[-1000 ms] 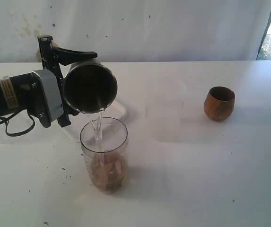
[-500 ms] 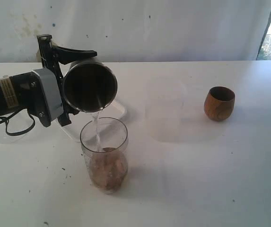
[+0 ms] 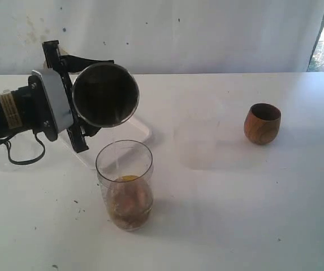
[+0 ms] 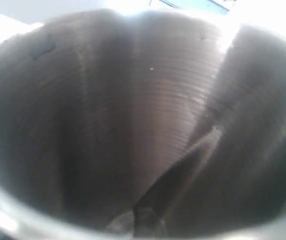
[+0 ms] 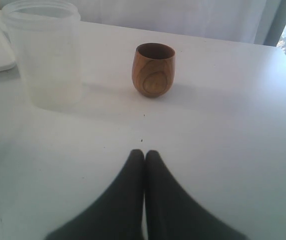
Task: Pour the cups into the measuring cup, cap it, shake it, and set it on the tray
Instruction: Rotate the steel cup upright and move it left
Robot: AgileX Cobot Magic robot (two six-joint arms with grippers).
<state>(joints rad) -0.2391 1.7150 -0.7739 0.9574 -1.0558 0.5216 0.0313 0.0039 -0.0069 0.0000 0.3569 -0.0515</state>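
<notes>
My left gripper [image 3: 89, 99] is shut on the steel tumbler [image 3: 106, 95], which lies tipped on its side with its mouth facing the camera, above the clear measuring cup [image 3: 125, 183]. No liquid falls from its rim into the measuring cup, which holds brownish liquid with pale bits in its lower part and has no lid. In the left wrist view only the tumbler's wall [image 4: 143, 120] shows. The wooden cup [image 3: 262, 123] [image 5: 153, 69] stands upright at the right. My right gripper [image 5: 144, 152] rests shut and empty over the table, short of the wooden cup. The white tray [image 3: 143, 131] lies behind the measuring cup, partly hidden.
A frosted translucent cup [image 5: 45, 52] [image 3: 197, 132] stands between the tray and the wooden cup. The left arm's black cable [image 3: 20, 155] loops above the table at the far left. A white wall closes the back.
The tumbler has tipped a bit further. The poured stream has stopped. The right gripper has not moved.
</notes>
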